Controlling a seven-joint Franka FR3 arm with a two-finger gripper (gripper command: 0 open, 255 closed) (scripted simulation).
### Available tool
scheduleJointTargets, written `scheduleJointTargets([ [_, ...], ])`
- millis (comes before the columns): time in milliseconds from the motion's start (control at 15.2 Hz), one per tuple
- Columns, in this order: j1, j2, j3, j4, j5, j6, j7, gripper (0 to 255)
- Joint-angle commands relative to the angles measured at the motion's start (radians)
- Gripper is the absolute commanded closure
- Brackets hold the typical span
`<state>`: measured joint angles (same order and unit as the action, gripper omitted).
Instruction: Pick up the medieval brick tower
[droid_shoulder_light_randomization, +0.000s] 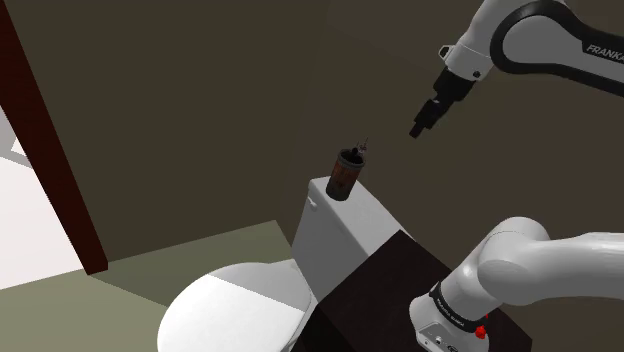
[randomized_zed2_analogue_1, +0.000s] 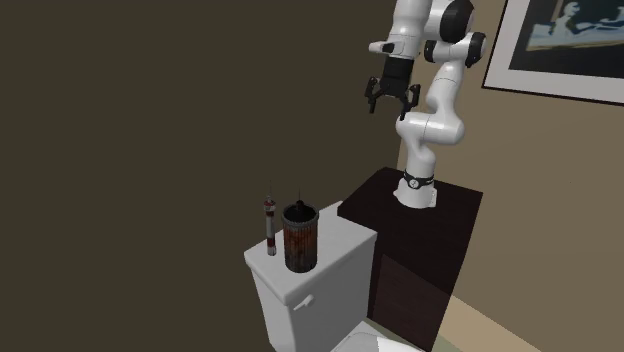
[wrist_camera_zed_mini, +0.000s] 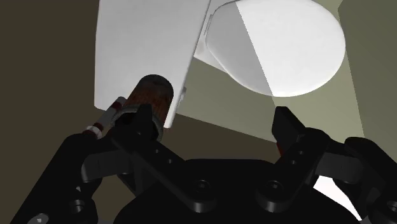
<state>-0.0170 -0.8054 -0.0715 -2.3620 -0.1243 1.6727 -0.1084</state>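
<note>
While the gripper (wrist_camera_zed_mini: 213, 116) hangs above the tower (droid_shoulder_light_randomization: 345, 173), it gapes wide, holding nothing.

Dull olive-brown walls (droid_shoulder_light_randomization: 200, 90) close in a dim bathroom; a white toilet tank (droid_shoulder_light_randomization: 332, 250) stands against one, its closed lid (droid_shoulder_light_randomization: 228, 318) lit brighter on one side; the floor (droid_shoulder_light_randomization: 150, 265) is pale olive; a dark red door frame (droid_shoulder_light_randomization: 50, 150) edges a bright opening (droid_shoulder_light_randomization: 25, 235); a framed picture (randomized_zed2_analogue_1: 570, 40) hangs on a lighter tan wall (randomized_zed2_analogue_1: 550, 160).
</note>
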Motion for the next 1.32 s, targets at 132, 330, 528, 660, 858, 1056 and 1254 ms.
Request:
scheduleJointTargets([
  [132, 0.01, 0.024, -0.056, -0.022, -0.022, 0.056, -0.091, 0],
  [330, 0.029, 0.078, -0.142, -0.039, -0.048, 0.14, -0.226, 0],
  [528, 0.054, 0.152, -0.229, -0.038, -0.062, 0.224, -0.364, 0],
  [660, 0.075, 0.211, -0.286, -0.026, -0.062, 0.277, -0.458, 0],
  [858, 0.115, 0.313, -0.373, 0.006, -0.044, 0.353, -0.606, 0],
  [1056, 0.164, 0.43, -0.459, 0.054, 0.002, 0.418, -0.764, 0],
  [1254, 0.216, 0.563, -0.541, 0.118, 0.084, 0.47, -0.939, 0],
])
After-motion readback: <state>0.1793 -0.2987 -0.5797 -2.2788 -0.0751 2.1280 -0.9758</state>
